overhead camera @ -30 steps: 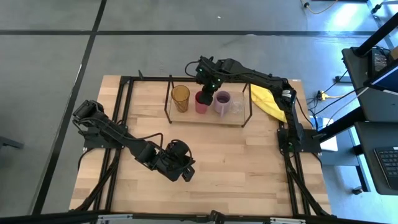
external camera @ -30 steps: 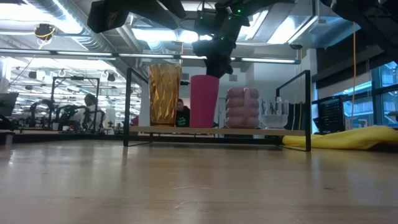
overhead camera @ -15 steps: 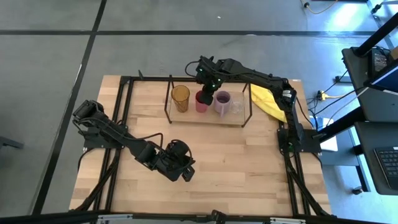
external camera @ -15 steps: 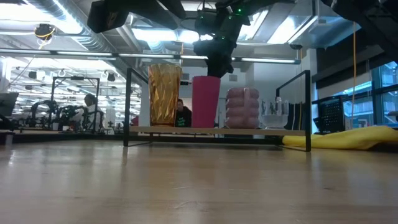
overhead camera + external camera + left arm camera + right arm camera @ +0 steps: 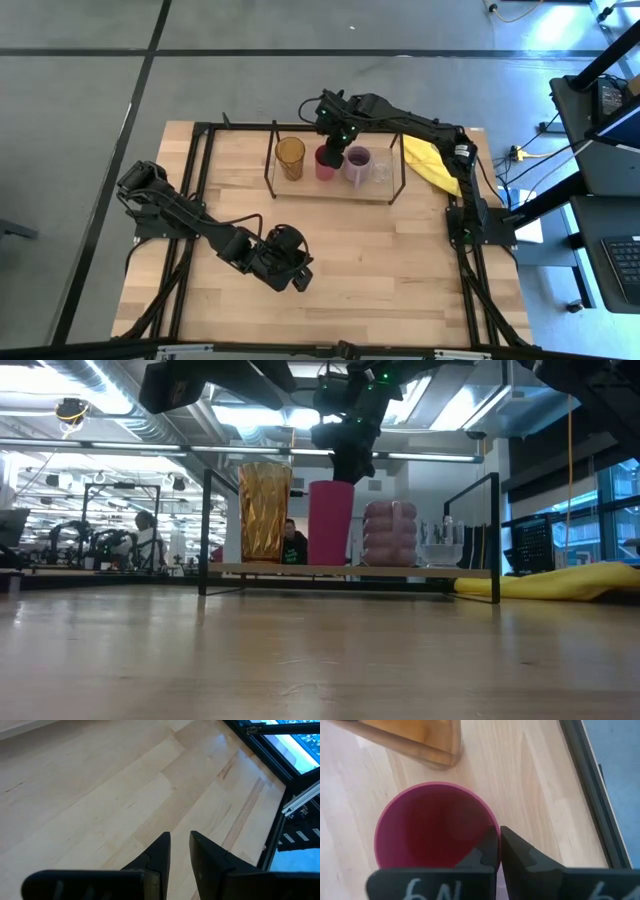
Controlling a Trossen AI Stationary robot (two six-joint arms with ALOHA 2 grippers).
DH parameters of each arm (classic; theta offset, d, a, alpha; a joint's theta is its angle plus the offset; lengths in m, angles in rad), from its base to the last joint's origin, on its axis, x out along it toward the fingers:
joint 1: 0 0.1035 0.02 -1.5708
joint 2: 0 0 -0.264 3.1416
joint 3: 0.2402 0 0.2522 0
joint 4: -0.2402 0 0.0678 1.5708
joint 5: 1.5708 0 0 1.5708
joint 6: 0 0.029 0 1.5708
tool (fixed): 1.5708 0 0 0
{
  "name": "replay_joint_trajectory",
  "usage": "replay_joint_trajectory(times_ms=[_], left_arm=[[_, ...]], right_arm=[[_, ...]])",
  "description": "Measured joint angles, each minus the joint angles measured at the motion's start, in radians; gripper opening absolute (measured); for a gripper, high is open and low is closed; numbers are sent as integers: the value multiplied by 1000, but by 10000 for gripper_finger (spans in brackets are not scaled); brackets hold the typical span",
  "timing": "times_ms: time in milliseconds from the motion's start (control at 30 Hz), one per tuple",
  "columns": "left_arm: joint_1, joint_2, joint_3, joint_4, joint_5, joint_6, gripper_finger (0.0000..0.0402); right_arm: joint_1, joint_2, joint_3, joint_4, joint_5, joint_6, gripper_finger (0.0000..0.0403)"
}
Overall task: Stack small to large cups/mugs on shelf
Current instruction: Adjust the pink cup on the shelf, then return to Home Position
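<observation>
The red cup (image 5: 325, 165) stands on the shelf (image 5: 330, 190), 2nd from left of 4. The right gripper (image 5: 498, 851) has its fingers pinched on the cup's rim. It looks light, stiff and smooth; the rim suits. The left gripper (image 5: 179, 851), fingers narrowly apart, hangs over the near surface (image 5: 400, 260).

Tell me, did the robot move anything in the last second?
Nothing visibly moved. The right gripper stays pinched on the rim of the magenta cup on the shelf, between the amber tumbler and the lavender mug. The left gripper still waits over the table.
</observation>
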Motion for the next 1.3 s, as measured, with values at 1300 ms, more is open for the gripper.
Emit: replay_joint_trajectory(times_ms=[1300], left_arm=[[206, -566, 1, 571, 154, 853, 66]], right_arm=[[212, -645, 198, -104, -81, 129, 73]])
